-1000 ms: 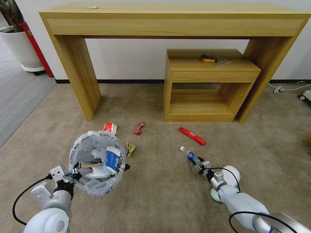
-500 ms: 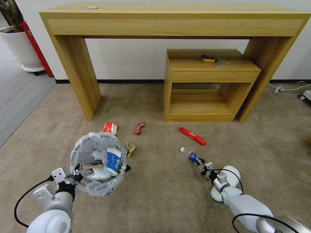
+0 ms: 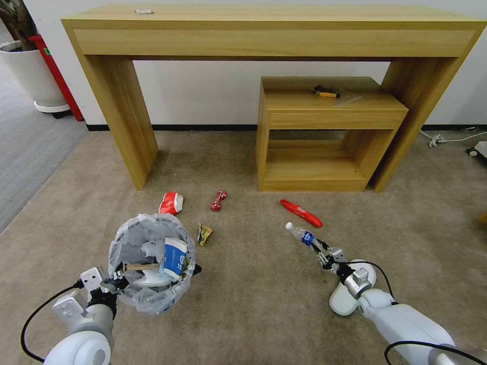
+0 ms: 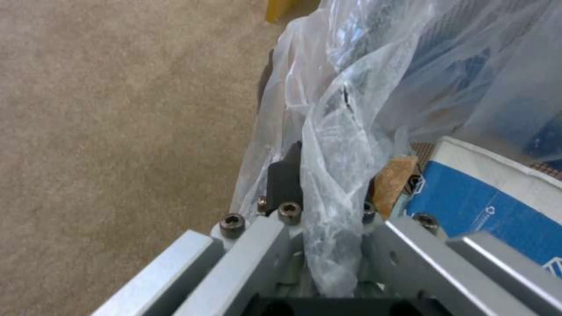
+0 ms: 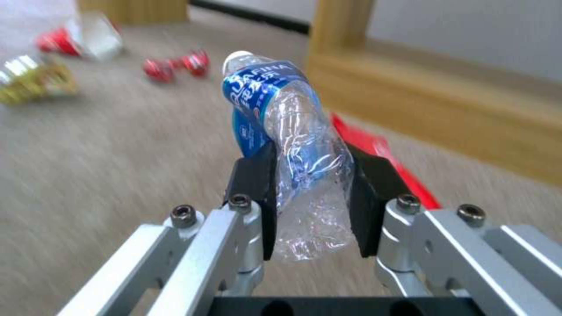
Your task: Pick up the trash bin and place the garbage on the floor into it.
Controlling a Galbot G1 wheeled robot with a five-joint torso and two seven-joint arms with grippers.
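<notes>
Bright even light, blurred carpet (wrist views)

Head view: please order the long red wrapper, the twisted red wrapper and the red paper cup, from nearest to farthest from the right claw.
Measured from the right claw, shut on the clear bottle:
1. Long red wrapper, just beyond it.
2. Twisted red wrapper, toward the middle.
3. Red paper cup, farthest left, beyond the trash bin.

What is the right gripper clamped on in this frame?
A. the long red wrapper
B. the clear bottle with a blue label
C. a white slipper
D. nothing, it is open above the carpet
B. The right gripper has its black pads pressed on either side of the crumpled clear bottle, lifted off the carpet, while the long red wrapper lies beyond it.
</notes>
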